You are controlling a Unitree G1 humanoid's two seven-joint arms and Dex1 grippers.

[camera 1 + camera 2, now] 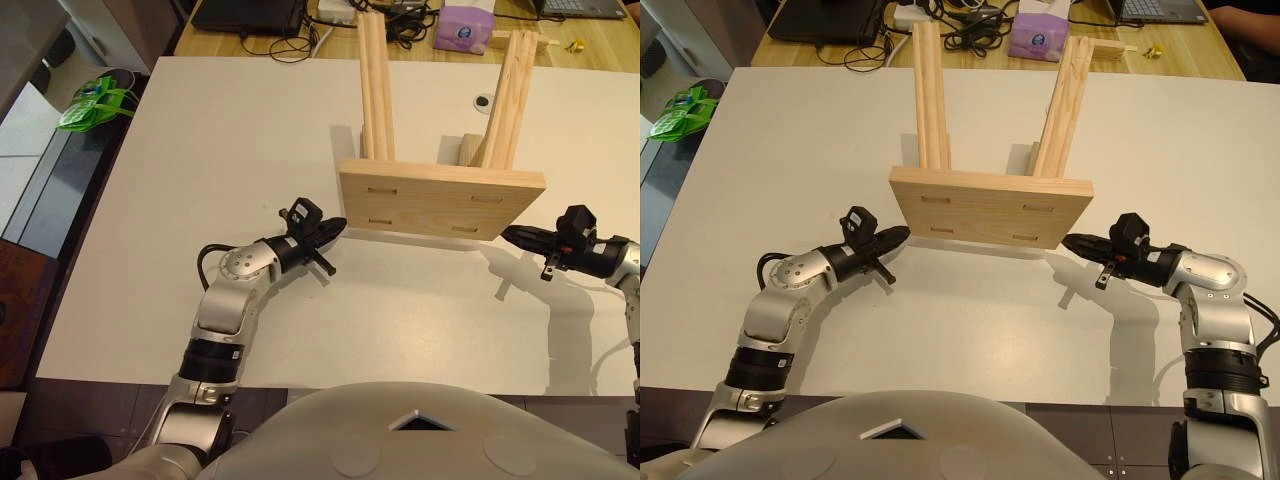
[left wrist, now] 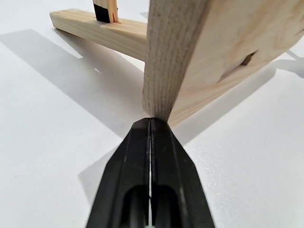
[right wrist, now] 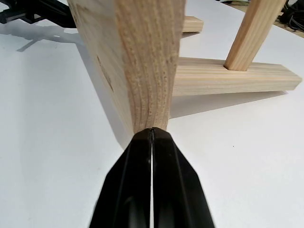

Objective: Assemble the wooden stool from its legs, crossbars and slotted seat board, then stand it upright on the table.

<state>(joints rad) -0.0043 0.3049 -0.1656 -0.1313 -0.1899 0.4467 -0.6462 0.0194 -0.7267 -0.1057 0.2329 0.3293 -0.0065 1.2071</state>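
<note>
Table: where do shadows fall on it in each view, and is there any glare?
Left eye view: the board and right gripper throw soft shadows on the table, toward the robot. Left wrist view: grey shadows lie on both sides of the board. Right wrist view: a shadow lies beside the lower leg. No glare spot in any view.

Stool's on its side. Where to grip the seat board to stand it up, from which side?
Take the seat board by its short end edges, one gripper from each side. It is up on its long edge, face toward the robot, legs running away behind, so both ends are clear. The left gripper and right gripper are shut at its lower corners; open them first, probably.
</note>
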